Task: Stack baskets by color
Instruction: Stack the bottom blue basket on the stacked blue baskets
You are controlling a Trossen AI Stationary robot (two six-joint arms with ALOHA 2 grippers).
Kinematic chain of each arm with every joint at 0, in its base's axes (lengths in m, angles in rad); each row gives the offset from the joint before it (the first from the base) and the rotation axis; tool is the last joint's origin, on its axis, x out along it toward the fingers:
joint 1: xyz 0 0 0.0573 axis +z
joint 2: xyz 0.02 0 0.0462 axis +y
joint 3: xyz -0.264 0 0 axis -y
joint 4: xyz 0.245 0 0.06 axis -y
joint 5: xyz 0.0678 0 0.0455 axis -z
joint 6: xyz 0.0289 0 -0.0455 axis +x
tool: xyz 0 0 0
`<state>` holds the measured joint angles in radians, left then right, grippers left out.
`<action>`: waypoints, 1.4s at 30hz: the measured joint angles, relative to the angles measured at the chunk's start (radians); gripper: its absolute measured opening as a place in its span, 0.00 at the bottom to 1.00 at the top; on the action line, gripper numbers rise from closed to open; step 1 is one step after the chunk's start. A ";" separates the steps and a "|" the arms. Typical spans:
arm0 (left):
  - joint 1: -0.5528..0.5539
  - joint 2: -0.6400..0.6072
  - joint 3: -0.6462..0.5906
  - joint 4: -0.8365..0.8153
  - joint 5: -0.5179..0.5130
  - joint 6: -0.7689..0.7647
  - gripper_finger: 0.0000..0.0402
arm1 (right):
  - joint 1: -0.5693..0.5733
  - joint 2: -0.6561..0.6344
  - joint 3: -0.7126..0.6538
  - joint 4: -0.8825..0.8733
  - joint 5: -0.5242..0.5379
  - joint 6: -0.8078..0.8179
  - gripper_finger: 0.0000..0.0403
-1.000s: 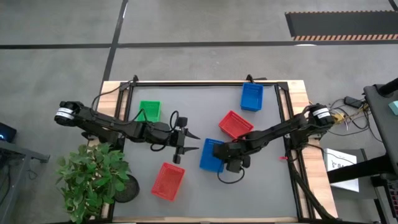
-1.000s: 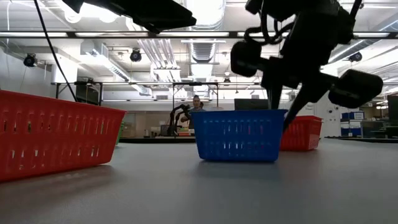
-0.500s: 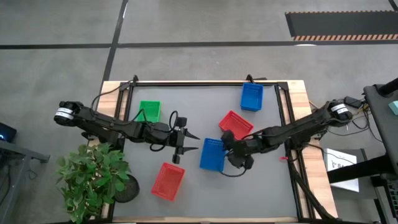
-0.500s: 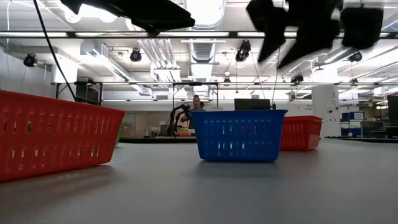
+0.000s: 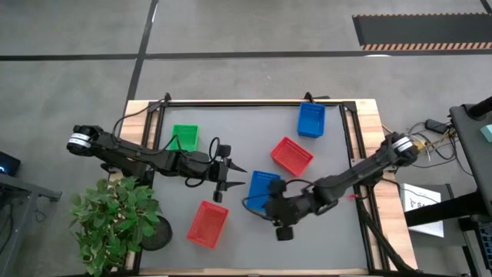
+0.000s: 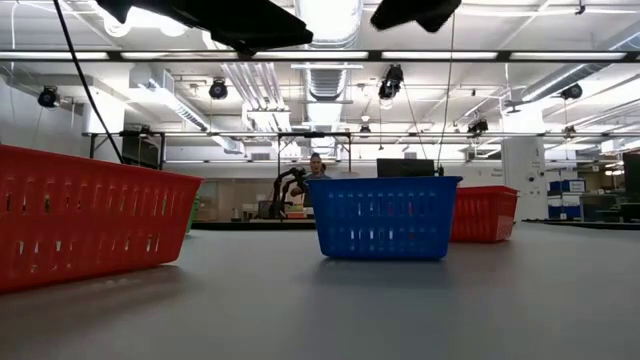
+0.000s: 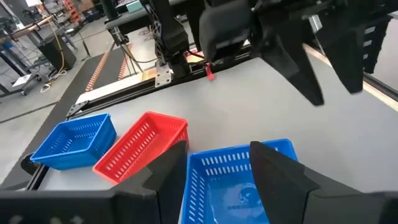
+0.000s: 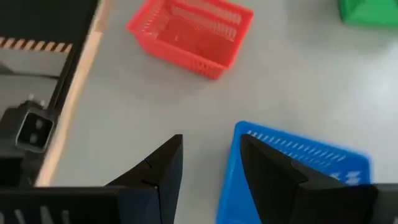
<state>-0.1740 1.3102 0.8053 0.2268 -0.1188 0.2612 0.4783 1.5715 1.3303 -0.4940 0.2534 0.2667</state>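
No readable text, labels or numbers anywhere.

Grey concrete floor (image 5: 246, 35) surrounds the table (image 5: 254, 238); a potted plant (image 5: 115, 219) stands on it.

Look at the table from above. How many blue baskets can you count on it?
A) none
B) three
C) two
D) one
C: the high view shows one blue basket at the table's far edge and a second blue basket near the middle, beside the right gripper; the other baskets are red or green.
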 joint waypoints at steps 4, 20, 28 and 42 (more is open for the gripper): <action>-0.008 0.000 -0.025 -0.006 0.000 -0.001 0.40 | 0.016 0.092 0.073 -0.100 -0.002 0.158 0.38; -0.023 -0.053 -0.049 -0.005 0.001 0.057 0.40 | 0.046 0.258 0.175 -0.215 0.021 0.312 0.38; -0.023 -0.067 -0.059 -0.005 0.001 0.094 0.40 | 0.038 0.259 0.169 -0.221 0.132 0.286 0.36; -0.023 -0.069 -0.060 -0.002 -0.002 0.120 0.40 | -0.030 0.366 0.121 -0.128 0.115 0.153 0.10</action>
<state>-0.1967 1.2407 0.7456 0.2248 -0.1211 0.3817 0.4487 1.9376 1.4509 -0.6215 0.3689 0.4202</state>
